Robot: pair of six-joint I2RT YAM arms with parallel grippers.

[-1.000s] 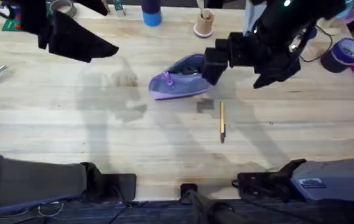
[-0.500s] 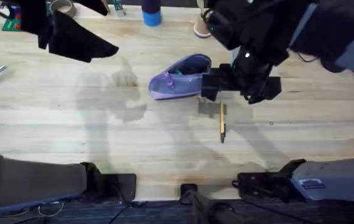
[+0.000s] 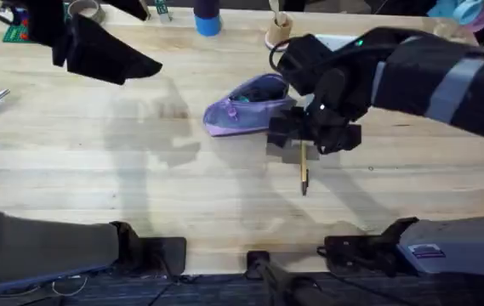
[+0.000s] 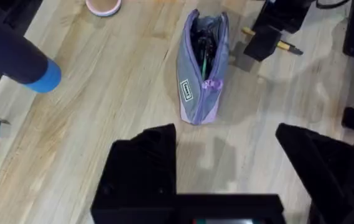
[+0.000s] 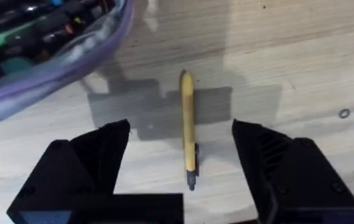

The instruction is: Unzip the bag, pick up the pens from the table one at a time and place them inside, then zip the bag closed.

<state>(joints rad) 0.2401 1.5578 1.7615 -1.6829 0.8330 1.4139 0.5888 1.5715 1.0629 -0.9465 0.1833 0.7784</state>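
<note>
Pen [image 5: 188, 127] lies flat on the table [image 3: 139, 195], toward 5 o'clock of the bag [image 3: 246, 106]. Right pincer [image 3: 303, 140] hangs wide over the pen's far end, one finger on each side, touching nothing. The bag lies unzipped just beyond it, with pens inside. Left pincer [image 4: 232, 171] hovers wide at 10 o'clock, well apart from the bag.
</note>
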